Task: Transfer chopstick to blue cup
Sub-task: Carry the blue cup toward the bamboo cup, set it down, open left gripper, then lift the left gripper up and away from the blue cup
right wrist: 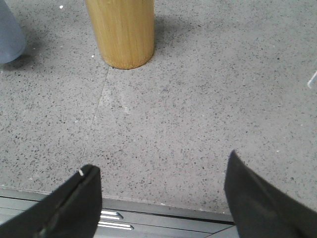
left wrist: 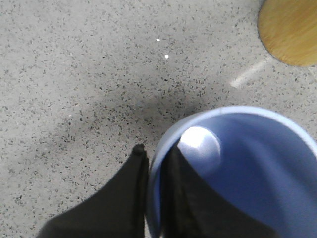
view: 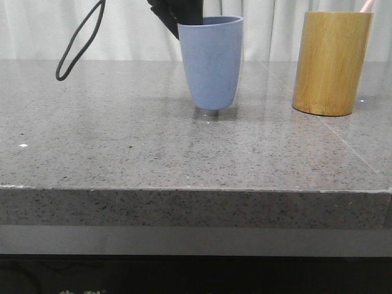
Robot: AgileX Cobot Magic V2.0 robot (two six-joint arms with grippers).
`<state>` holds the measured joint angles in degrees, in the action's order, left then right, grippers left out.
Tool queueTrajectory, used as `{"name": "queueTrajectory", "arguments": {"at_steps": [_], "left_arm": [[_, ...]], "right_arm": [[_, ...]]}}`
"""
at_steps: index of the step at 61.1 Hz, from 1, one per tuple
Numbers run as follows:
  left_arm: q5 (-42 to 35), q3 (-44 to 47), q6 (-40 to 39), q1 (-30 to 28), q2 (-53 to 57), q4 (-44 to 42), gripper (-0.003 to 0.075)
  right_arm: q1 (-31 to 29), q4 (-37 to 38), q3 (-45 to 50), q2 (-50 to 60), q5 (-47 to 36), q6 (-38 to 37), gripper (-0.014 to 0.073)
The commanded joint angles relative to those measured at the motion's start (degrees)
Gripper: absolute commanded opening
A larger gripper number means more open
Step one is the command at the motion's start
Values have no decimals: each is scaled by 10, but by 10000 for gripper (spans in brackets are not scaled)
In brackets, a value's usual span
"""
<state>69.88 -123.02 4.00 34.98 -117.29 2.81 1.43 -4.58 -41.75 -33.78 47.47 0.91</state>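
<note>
Task progress: not complete as far as the views show; the blue cup (view: 211, 61) is held slightly off the table (view: 122, 141) and its interior, in the left wrist view, holds no stick; what remains, by judgement, is to take the stick out of its holder and lower it into the blue cup
Left gripper (left wrist: 154, 163): at the rim of the blue cup (left wrist: 237, 173); one finger lies outside the wall, the other inside it, so the jaws straddle the rim and appear closed on the wall
Chopstick (view: 366, 6): a pink tip shows above the bamboo cup (view: 331, 63), which stands to the right of the blue cup and well apart from it; untouched
Right gripper (right wrist: 161, 191): fingers (right wrist: 74, 203) spread wide; holding nothing; hovering over bare table short of the bamboo cup (right wrist: 124, 29)
</note>
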Motion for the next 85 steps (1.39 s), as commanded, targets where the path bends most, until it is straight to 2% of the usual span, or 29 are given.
{"name": "queueTrajectory", "arguments": {"at_steps": [1,37,41,51,56,67,77,85], "left_arm": [[-20,-20,-4,4,34,11,-18],[-28,-23,-4,4,20,17,-13],[-23,-24,-4,4,20,20,27],[-17,-24,-4,4,20,22,246],[-17,-24,-4,4,20,22,310],[-16,-30,-4,4,22,22,316],[20,-74,-4,4,22,22,316],[17,-87,-5,3,51,22,316]], "right_arm": [[0,-3,-19,-5,-33,5,538],[0,-3,-19,-5,-35,5,538],[0,-3,-19,-5,-34,5,538],[0,-3,-19,-5,-33,5,538],[0,-3,-19,-5,-35,5,538],[0,-3,-19,-5,-44,5,538],[-1,-3,-19,-5,-58,2,538],[-5,6,-25,-13,-64,-21,538]]}}
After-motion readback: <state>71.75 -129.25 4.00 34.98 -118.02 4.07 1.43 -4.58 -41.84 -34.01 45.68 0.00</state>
